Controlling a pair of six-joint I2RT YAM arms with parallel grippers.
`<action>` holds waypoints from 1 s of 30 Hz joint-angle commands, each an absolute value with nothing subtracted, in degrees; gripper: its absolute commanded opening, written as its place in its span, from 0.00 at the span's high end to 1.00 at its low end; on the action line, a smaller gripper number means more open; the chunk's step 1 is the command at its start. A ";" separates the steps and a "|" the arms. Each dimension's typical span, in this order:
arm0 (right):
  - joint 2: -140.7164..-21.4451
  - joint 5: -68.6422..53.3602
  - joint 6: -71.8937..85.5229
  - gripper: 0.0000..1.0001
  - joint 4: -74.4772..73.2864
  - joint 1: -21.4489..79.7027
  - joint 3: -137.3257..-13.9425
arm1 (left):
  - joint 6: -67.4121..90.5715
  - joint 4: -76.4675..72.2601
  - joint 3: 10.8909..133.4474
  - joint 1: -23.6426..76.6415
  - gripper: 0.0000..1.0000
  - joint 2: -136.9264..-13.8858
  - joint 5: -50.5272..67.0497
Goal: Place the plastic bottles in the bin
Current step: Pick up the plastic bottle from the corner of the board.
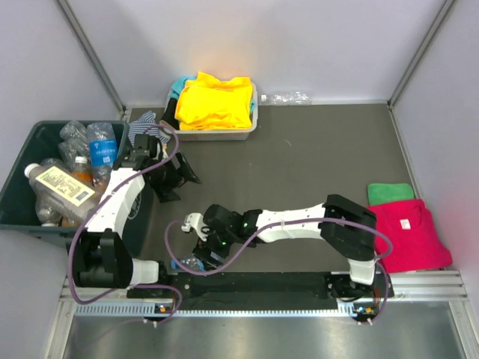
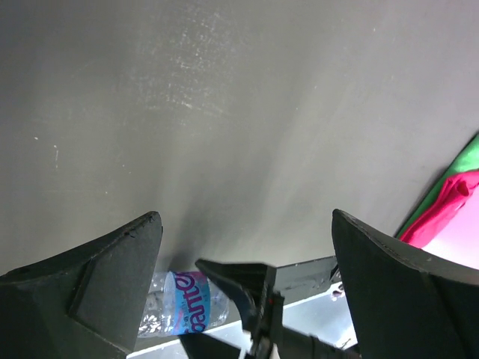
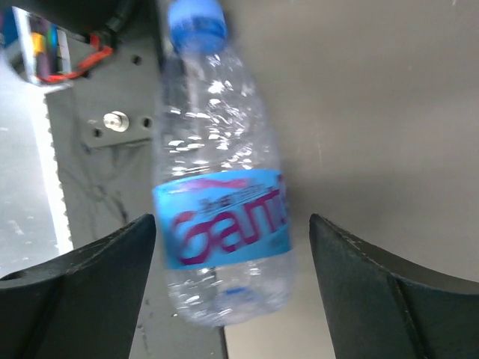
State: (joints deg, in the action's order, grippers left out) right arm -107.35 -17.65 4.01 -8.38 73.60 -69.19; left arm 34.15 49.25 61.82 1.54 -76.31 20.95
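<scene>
A clear plastic bottle [image 3: 224,224] with a blue label and blue cap lies on the dark table by the arm bases, also visible from above [image 1: 191,262] and from the left wrist [image 2: 183,303]. My right gripper [image 3: 232,224] [image 1: 199,250] is open and straddles this bottle, with a gap on each side. The dark green bin [image 1: 16,217] at the left holds several bottles [image 1: 99,149]. Beside the bin's right wall, my left gripper [image 2: 247,224] [image 1: 174,178] is open with nothing between its fingers. One more clear bottle [image 1: 288,98] lies at the back wall.
A white tray [image 1: 251,127] of yellow cloth stands at the back. A striped cloth [image 1: 146,127] lies beside the bin. Red cloth [image 1: 408,232] and green cloth [image 1: 389,193] lie at the right. A metal rail [image 1: 419,280] runs along the near edge.
</scene>
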 commanded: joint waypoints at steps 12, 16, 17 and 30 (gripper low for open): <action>-103.56 -3.70 6.77 0.73 -4.75 74.27 -67.33 | 27.95 49.83 67.14 0.44 0.01 -76.64 27.42; -97.13 3.67 7.82 0.81 -3.60 74.18 -64.60 | 27.34 49.13 68.03 0.61 0.01 -75.76 29.88; -95.99 5.08 8.00 0.83 -3.60 74.18 -63.82 | 27.33 48.96 68.11 0.96 0.01 -75.59 30.40; -78.49 15.82 10.81 0.82 -4.92 67.06 -62.75 | 32.42 41.14 67.94 7.73 0.01 -71.37 33.22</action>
State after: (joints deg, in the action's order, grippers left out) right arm -80.95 12.67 9.91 -5.76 68.75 -60.75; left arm 29.50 47.09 65.89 5.67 -74.04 31.42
